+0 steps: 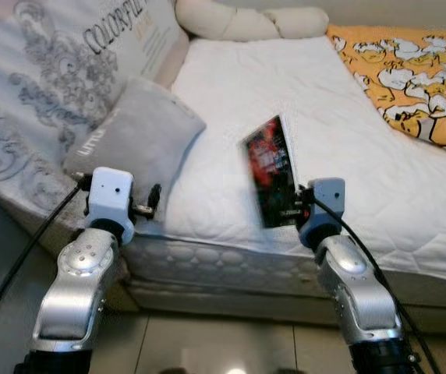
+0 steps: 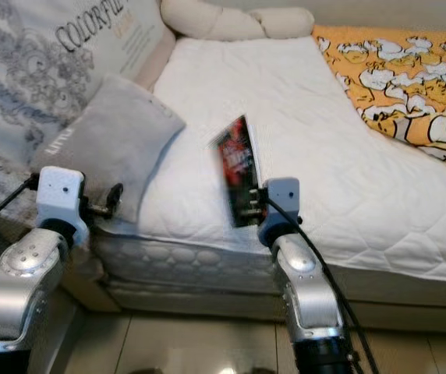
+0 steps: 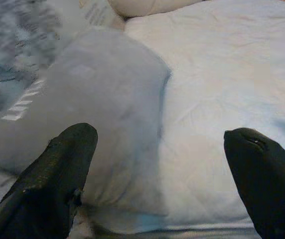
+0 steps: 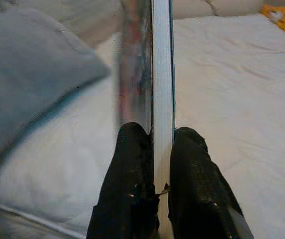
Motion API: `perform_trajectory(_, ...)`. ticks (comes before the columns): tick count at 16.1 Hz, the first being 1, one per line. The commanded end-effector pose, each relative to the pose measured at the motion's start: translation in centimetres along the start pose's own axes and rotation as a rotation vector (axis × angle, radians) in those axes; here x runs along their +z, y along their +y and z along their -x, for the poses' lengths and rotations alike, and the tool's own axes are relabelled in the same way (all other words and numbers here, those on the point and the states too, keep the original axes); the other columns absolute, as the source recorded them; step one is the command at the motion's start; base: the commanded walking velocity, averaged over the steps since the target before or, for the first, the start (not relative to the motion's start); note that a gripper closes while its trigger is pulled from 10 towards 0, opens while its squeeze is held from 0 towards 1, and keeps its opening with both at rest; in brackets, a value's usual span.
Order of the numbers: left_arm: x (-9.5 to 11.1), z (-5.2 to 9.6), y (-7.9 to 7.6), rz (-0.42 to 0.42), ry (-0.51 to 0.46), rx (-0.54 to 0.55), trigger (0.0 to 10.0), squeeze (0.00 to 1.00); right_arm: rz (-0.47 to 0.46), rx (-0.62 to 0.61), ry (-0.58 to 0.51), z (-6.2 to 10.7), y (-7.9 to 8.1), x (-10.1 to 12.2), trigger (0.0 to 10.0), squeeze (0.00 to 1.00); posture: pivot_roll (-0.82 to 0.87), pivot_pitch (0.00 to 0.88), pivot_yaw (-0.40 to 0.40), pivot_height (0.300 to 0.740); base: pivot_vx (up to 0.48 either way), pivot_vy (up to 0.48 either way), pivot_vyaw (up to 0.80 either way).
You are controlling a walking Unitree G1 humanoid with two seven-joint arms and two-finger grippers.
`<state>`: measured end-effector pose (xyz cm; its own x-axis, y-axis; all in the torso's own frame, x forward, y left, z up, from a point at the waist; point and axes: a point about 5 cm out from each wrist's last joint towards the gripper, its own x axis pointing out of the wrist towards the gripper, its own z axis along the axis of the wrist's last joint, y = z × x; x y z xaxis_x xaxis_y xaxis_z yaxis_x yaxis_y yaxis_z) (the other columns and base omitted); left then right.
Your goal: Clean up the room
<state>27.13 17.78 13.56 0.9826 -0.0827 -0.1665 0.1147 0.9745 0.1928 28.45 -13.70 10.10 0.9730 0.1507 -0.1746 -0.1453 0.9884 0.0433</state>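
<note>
Notice your right gripper (image 4: 150,149) pinched the book (image 1: 271,170) only at its bottom edge above the bed (image 1: 348,140); it could have pivoted and slipped. Left gripper (image 3: 162,169) hung spread by the pillow (image 1: 141,132).

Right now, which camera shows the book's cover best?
The left eye view: the book faces it, its red and black cover showing, held in the right pincer. The right eye view shows it more slanted; the right wrist view, its page edge and a blurred strip of cover.

book (image 1: 271,167): glossy cover, paper pages | mattress (image 1: 348,140): quilted white cloth | pillow (image 1: 133,136): matt grey fabric
</note>
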Motion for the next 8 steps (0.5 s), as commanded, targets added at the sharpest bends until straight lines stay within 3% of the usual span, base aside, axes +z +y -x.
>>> perform_trajectory(1, 0.37, 0.00, 0.55, -0.018, -0.010, 0.017, 10.0, 0.69, 0.001, 0.002, -0.065, -0.20, 0.12, 1.38, 10.0, 0.00, 0.00, 0.000, 0.032, 0.740, 0.345, 0.000, 0.00)
perform_trajectory(3, 0.40, -0.02, 0.59, -0.018, -0.010, 0.017, 10.0, 0.69, -0.026, 0.018, -0.061, -0.21, 0.33, 1.33, 10.0, 0.00, 0.00, 0.000, 0.031, 0.740, 0.351, 0.000, 0.00)
perform_trajectory(6, 0.41, -0.04, 0.55, -0.019, -0.010, 0.015, 10.0, 0.69, -0.024, 0.019, -0.058, -0.20, 0.48, 1.30, 10.0, 0.00, 0.00, 0.000, 0.031, 0.740, 0.349, 0.000, 0.70)
perform_trajectory(8, 0.43, -0.05, 0.53, -0.019, -0.011, 0.015, 10.0, 0.69, -0.042, 0.000, -0.056, -0.25, 0.21, 1.24, 10.0, 0.00, 0.00, 0.000, 0.031, 0.740, 0.347, 0.000, 0.00)
